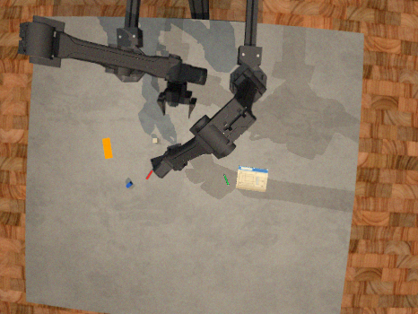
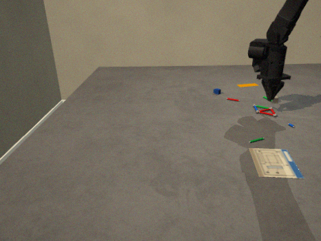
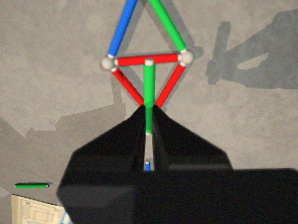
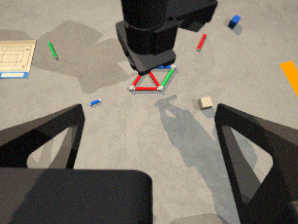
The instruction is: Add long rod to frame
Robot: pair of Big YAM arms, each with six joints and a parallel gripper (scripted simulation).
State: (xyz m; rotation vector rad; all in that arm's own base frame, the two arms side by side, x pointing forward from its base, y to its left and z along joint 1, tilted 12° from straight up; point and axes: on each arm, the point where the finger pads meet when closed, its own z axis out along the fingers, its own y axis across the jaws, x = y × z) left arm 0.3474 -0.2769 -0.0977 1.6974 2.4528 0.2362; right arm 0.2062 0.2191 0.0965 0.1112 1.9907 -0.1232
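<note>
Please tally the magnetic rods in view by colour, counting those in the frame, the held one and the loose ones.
Red: 4 (3 in the frame, 1 loose red rod)
Green: 3 (1 in the frame, 1 held green rod, 1 loose green rod)
Blue: 2 (1 in the frame, 1 loose blue rod)
Total: 9

Rod tally: nine. Red rods [image 1: 149, 174] [image 2: 233, 99] [image 3: 147, 59] [image 4: 201, 42], four; green rods [image 1: 226, 179] [image 2: 257, 140] [image 3: 32, 186] [image 4: 53, 50], three; blue rods [image 2: 291, 125] [image 3: 122, 27] [image 4: 95, 102], two, one of them short. Steel balls [image 2: 275, 115] [image 3: 186, 57] [image 4: 160, 88]: four. Blue block [image 1: 129, 184] [image 2: 217, 91] [image 4: 234, 21]: one. Beige cube [image 1: 155, 140] [image 4: 206, 103]: one. Flat orange strip [image 1: 107, 148] [image 2: 248, 85] [image 4: 291, 77]: one. Printed plan sheet [image 1: 252, 180] [image 2: 275, 163] [image 3: 35, 210] [image 4: 16, 57], blue-edged: one. Robot arms [image 1: 215, 135] [image 2: 275, 58] [image 4: 150, 30]: two. Parallel grippers: two, counting one left gripper [image 2: 271, 100] [image 3: 149, 112] and one right gripper [image 1: 176, 114] [image 4: 149, 111].
</note>
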